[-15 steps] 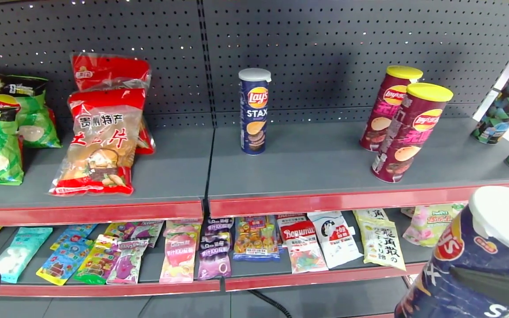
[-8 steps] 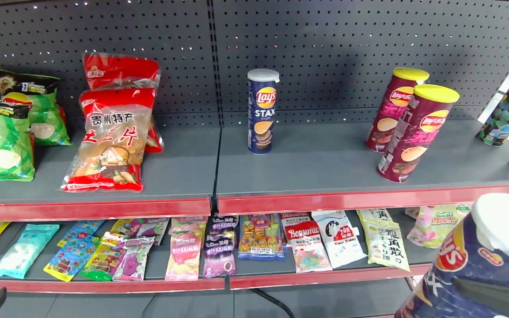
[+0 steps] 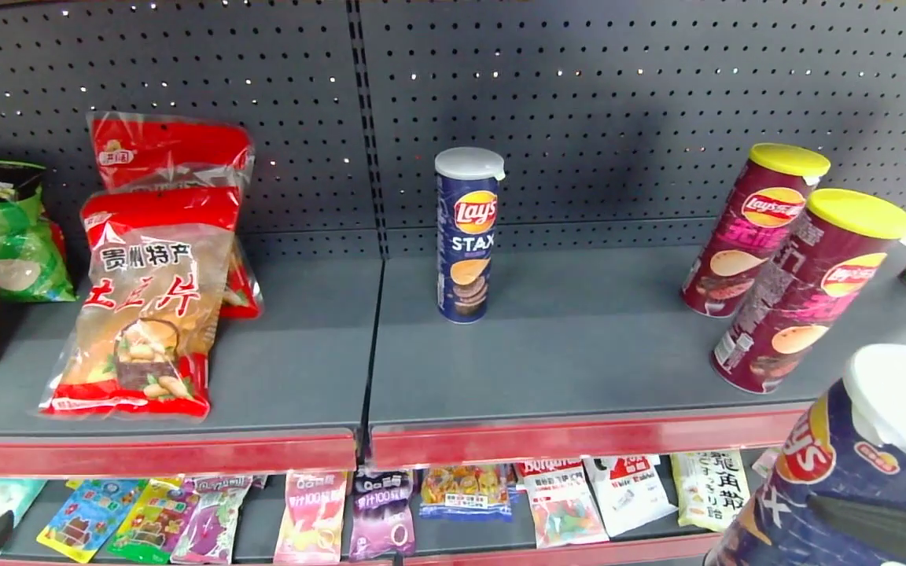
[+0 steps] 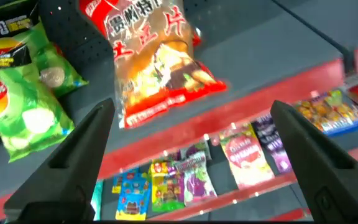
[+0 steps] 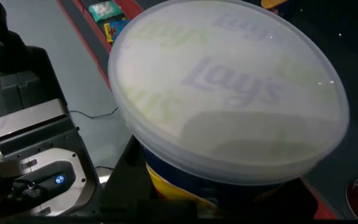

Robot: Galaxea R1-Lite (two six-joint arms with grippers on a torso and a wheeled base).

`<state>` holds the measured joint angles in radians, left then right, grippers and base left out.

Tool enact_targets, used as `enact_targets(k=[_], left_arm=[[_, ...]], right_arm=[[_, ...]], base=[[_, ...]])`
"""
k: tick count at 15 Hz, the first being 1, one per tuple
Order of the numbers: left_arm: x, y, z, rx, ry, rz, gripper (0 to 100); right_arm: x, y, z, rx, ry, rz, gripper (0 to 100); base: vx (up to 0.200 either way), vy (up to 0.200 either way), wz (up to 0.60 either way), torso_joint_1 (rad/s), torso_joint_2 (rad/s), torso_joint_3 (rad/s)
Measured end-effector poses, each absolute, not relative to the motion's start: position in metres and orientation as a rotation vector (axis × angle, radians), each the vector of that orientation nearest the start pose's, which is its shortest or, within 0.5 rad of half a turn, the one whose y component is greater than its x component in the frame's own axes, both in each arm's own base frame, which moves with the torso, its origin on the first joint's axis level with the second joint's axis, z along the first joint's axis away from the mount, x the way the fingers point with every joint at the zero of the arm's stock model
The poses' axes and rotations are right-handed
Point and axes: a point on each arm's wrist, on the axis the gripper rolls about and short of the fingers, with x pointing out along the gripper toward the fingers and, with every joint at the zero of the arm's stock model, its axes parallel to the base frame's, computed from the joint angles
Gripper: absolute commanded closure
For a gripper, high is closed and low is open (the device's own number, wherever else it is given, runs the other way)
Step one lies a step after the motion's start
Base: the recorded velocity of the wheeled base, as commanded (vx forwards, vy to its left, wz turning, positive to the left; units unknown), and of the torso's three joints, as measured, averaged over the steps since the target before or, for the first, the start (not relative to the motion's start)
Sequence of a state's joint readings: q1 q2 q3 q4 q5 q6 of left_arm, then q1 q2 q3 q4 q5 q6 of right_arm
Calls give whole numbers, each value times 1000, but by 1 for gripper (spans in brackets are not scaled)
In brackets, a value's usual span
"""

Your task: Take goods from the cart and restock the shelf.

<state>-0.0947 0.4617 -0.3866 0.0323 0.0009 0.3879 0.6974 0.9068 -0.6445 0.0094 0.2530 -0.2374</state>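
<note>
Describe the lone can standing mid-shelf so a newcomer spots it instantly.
Start at the upper shelf with the red front lip. Near its middle seam stands a tall can. It is dark blue with a white lid, unlike the maroon, yellow-lidded cans further right.

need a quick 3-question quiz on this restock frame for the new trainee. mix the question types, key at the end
1. Multiple choice: what does the right gripper hold?
A) a red snack bag
B) a blue can with a white lid
C) a maroon can with a yellow lid
2. True or false: the left gripper is shut on a green bag.
3. Count: how many blue cans stand on the upper shelf?

Key
1. B.
2. False: it is open and holds nothing.
3. One, the shelf can.
</note>
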Motion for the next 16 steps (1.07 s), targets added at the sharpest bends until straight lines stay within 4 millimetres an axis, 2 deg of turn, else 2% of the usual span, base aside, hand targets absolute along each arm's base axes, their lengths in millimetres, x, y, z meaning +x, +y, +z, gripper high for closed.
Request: enact_targets(k=[4,7,11,13,16], left_arm=[[15,-2,188,411,86,-132,0],[31,-6,208,409,79,-254,0],[83,-20,250,359,75,-452,0],[118,-34,259,329,87,-557,0],[172,-68,267,238,77,-810,0]], right_arm=[[71,67,238,-278,145,975,100],[65,62,237,-276,133,968,100],[62,58,233,-274,130,953,100],[62,58,234,-272,124,952,100],[62,58,236,-271,121,946,100]], base=[[0,0,0,0,0,0],[0,0,0,0,0,0],[0,0,0,0,0,0],[0,0,0,0,0,0],[0,0,0,0,0,0]])
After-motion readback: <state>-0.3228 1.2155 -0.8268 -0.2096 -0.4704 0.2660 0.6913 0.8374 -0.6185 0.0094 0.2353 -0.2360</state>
